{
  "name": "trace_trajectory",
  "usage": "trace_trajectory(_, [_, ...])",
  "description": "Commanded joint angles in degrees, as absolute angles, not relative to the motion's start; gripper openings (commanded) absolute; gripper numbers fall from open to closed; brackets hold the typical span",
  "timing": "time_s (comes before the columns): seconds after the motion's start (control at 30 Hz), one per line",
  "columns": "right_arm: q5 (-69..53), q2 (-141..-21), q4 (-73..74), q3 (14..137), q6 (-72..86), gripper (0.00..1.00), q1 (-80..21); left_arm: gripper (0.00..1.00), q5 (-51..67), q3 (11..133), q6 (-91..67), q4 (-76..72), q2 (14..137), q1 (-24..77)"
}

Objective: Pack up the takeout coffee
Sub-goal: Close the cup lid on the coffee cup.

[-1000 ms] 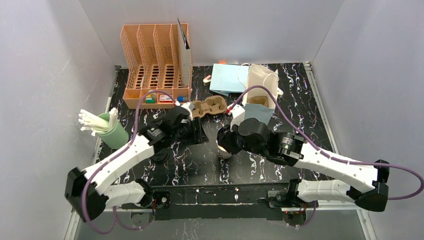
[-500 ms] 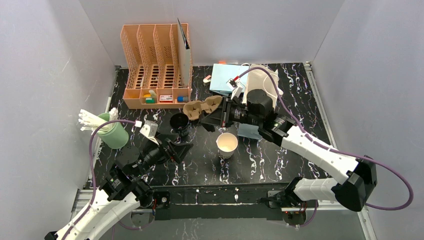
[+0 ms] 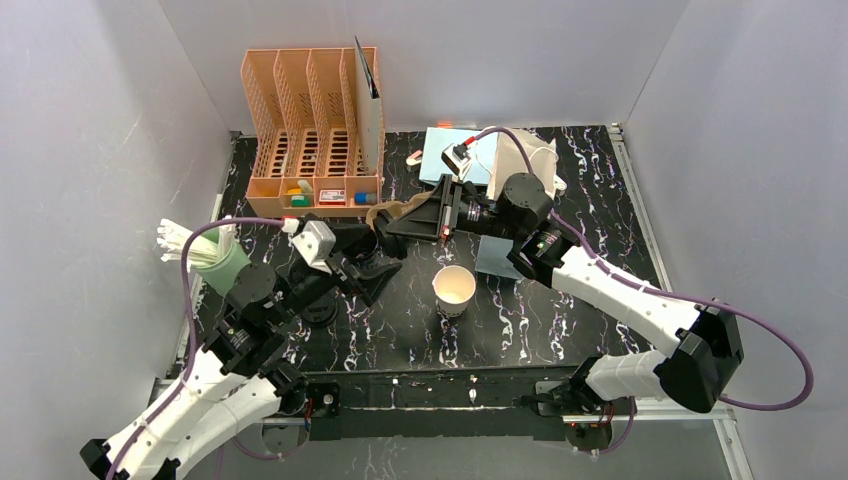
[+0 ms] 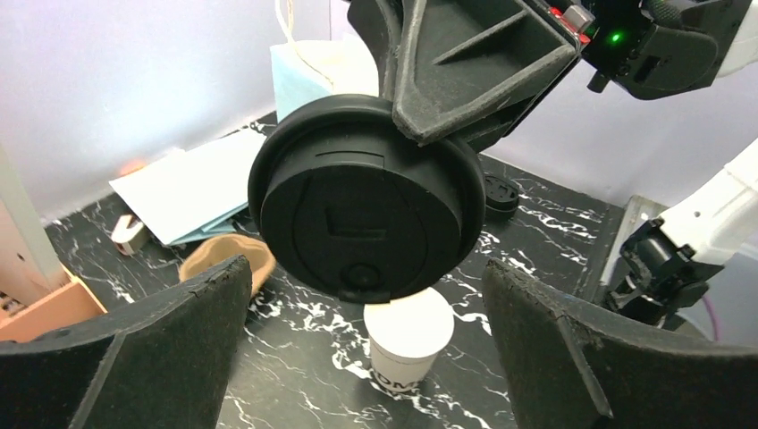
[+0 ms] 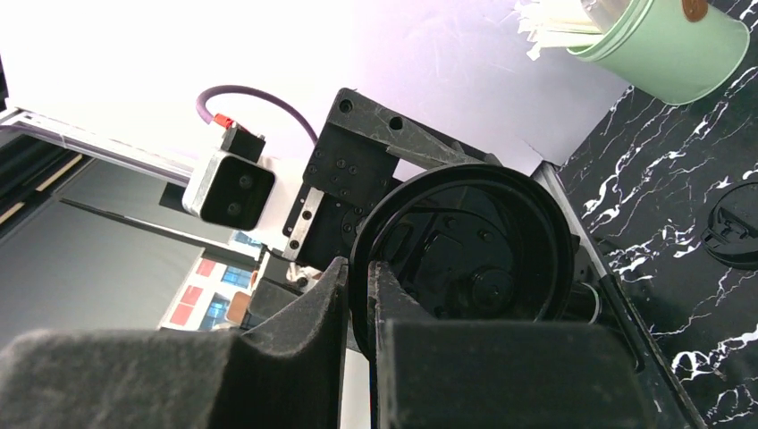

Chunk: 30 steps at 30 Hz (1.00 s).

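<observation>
- Above the open paper cup (image 3: 454, 287) and off to its left, a round black lid (image 4: 366, 214) hangs in the air, clear of the table.
- The right gripper (image 5: 359, 279) is clamped on the lid's rim at its upper edge, so the lid stands on edge rather than lying flat.
- The lid's top face is turned towards the left gripper (image 4: 366, 268). Its fingers are spread wide, one on each side of the lid, and neither appears to touch it.
- The cup stands upright on the table with no lid on it.
- By this layout, the left gripper is the free one nearest the lid and would close across the lid's width.
- A second lid (image 5: 733, 234) lies flat on the table, further to the cup's left.
</observation>
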<state>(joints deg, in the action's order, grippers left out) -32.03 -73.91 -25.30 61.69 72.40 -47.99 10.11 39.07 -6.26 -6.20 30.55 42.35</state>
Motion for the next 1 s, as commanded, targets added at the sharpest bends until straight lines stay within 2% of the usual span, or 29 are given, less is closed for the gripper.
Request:
trace_trajectory(0.0, [-33.22,-73.57,-29.69,62.15,76.11,0.04,-47.59,0.96,13.09,41.93,3.03,-7.73,32.37,42.61])
trace_trajectory(0.23, [-34.96,-73.85,-29.53,62.58,75.94,0.04,-47.59,0.93,15.42,42.07,9.36,-7.56,32.29,42.61])
trace_trajectory(0.53, [-37.98,-74.71,-30.53,63.17,75.22,0.04,-47.59,0.97,15.54,40.93,12.27,-8.53,30.14,42.58])
trace_trajectory(0.8, [-38.08,-74.01,-30.42,63.24,75.06,0.04,-47.61,0.91,18.37,39.69,14.12,-9.77,29.23,42.62])
trace_trajectory(0.97, [-38.08,-73.81,-30.50,63.60,75.25,0.04,-47.60,0.93,19.34,40.06,13.97,-10.02,30.50,42.55])
